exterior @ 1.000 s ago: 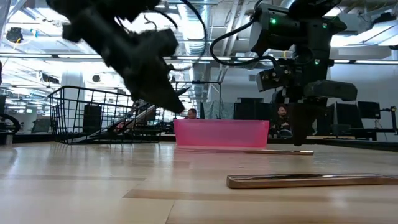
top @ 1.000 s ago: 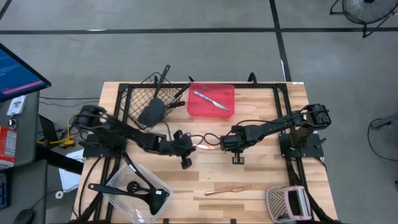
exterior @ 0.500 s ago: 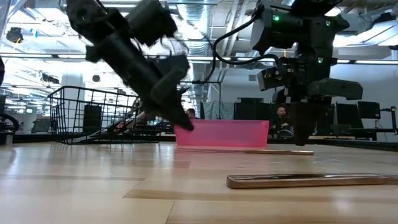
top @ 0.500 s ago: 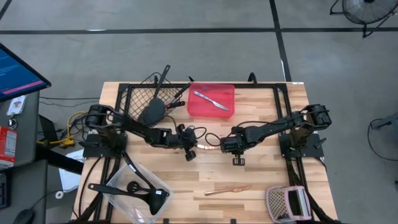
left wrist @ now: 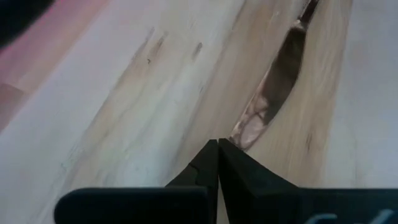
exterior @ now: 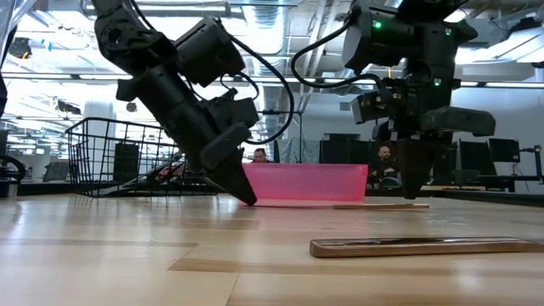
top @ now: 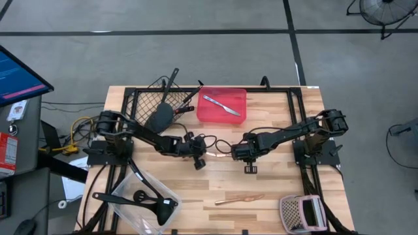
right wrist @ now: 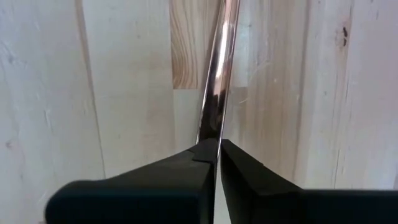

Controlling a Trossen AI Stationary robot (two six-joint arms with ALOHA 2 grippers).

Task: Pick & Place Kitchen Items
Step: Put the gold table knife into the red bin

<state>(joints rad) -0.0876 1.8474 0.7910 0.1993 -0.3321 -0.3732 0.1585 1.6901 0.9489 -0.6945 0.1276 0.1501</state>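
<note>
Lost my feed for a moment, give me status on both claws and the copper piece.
Right claw shut on copper utensil, mid-table. Left claw shut, tip down at the utensil's other end. Second copper piece lies loose near the front edge. Nothing in the way.

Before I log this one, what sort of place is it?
Probably an open robotics lab or workshop, not a kitchen: a butcher-block table on bare concrete, exposed ceiling pipes and ducts, people at dark monitors behind, and a floor fan nearby.

Left wrist, close over the table
Left gripper (left wrist: 217, 149), fingers pressed together, tips touching a shiny copper utensil (left wrist: 277, 84) on the pale wooden tabletop (left wrist: 137, 106).
</note>
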